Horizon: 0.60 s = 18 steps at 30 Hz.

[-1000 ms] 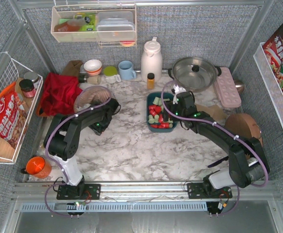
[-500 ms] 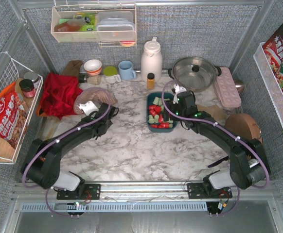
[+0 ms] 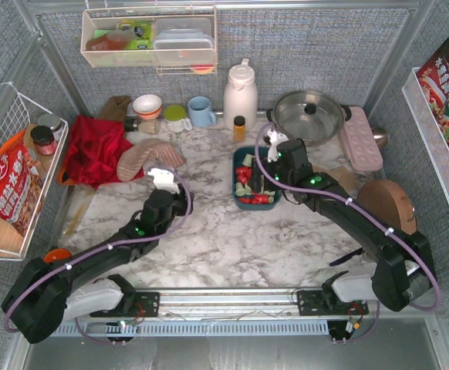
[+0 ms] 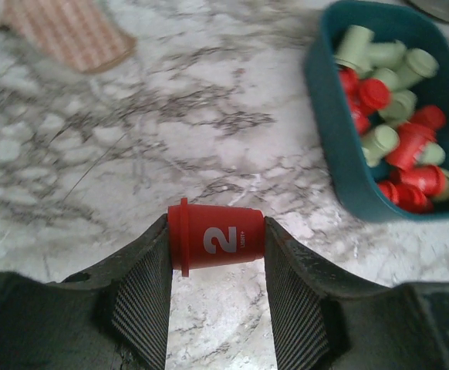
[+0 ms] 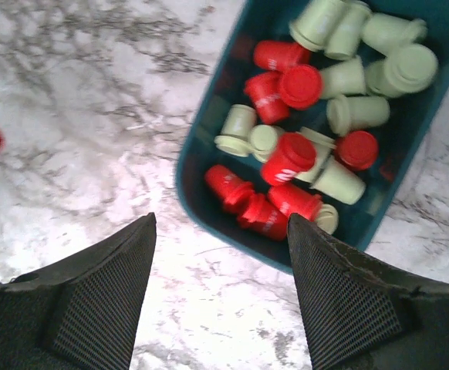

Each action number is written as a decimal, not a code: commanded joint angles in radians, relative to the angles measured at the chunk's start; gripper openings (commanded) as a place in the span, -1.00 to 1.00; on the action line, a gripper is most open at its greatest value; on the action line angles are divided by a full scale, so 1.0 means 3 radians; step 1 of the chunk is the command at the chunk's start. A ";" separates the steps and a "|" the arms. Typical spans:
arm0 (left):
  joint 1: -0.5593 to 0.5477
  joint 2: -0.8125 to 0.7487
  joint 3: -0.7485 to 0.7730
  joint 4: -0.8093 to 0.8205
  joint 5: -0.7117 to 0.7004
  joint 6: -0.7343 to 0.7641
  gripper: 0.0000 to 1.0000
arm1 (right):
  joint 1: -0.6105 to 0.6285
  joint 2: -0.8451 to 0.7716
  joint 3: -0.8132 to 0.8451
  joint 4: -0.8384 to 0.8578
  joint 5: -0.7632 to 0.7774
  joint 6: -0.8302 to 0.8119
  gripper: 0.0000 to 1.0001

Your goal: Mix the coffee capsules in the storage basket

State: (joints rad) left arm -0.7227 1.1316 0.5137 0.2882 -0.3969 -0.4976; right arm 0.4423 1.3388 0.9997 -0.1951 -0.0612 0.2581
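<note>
Single red tapered capsule [image 4: 224, 239], white "2" on its side, lies sideways. Its long axis runs L-R across your left wrist view, flanged rim to the left, narrow end to the right. Left gripper [image 4: 216, 227] is partly closed, gap just capsule-length, w/ ribbed pads [image 4: 143, 301] clamped on it end to end. It sits over the white-grey marble tabletop [image 3: 209, 231], left of the tub and apart from it; height off the marble can't be told.

Dark teal rectangular plastic tub [image 3: 235, 183], rounded corners, has its long axis near-far. It sits right of centre, toward the far side. Inside is a jumble of red and mint-green capsules [image 5: 290, 158], mostly on their sides, pointing every which way, a few w/ round ends facing the cam.

Right gripper [image 5: 221, 223] is spread wide w/ nothing btwn its fingers, above the tub's near-left rim; whether it touches, can't tell.

Pink checked fabric mitt [image 3: 149, 158] lies just far-left of your left gripper. Steel lidded pot [image 3: 309, 116] stands beyond the tub.
</note>
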 commanded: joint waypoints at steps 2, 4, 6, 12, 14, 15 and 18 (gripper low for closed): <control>-0.0069 -0.0194 -0.0394 0.1197 0.0749 0.0938 -0.09 | 0.0208 -0.0035 0.0235 -0.0317 -0.0212 -0.0052 0.45; -0.0104 -0.0232 -0.0518 0.1395 0.0885 0.1102 -0.09 | 0.0316 -0.0026 0.0278 -0.0364 -0.0274 -0.0035 0.45; -0.0151 -0.0248 -0.0629 0.1572 0.0971 0.1273 -0.09 | 0.0427 -0.0017 0.0305 -0.0358 -0.0363 0.0001 0.45; -0.0397 -0.0291 -0.1014 0.2210 0.1282 0.1910 -0.08 | 0.0675 0.0115 0.0290 -0.0127 -0.0750 0.0277 0.43; -0.0463 -0.0298 -0.1126 0.2463 0.1363 0.2063 -0.08 | 0.0745 0.0166 0.0283 -0.0012 -0.0830 0.0355 0.42; -0.0495 -0.0303 -0.1163 0.2529 0.1381 0.2134 -0.08 | 0.0789 0.0191 0.0283 0.0028 -0.0860 0.0385 0.42; -0.0583 -0.0331 -0.1229 0.2612 0.1420 0.2335 -0.07 | 0.0873 0.0233 0.0286 0.0131 -0.0948 0.0459 0.41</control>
State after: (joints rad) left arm -0.8738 1.0431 0.1619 0.9215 -0.0242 0.0753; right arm 0.6792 1.3975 1.0847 -0.2348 -0.2787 0.3450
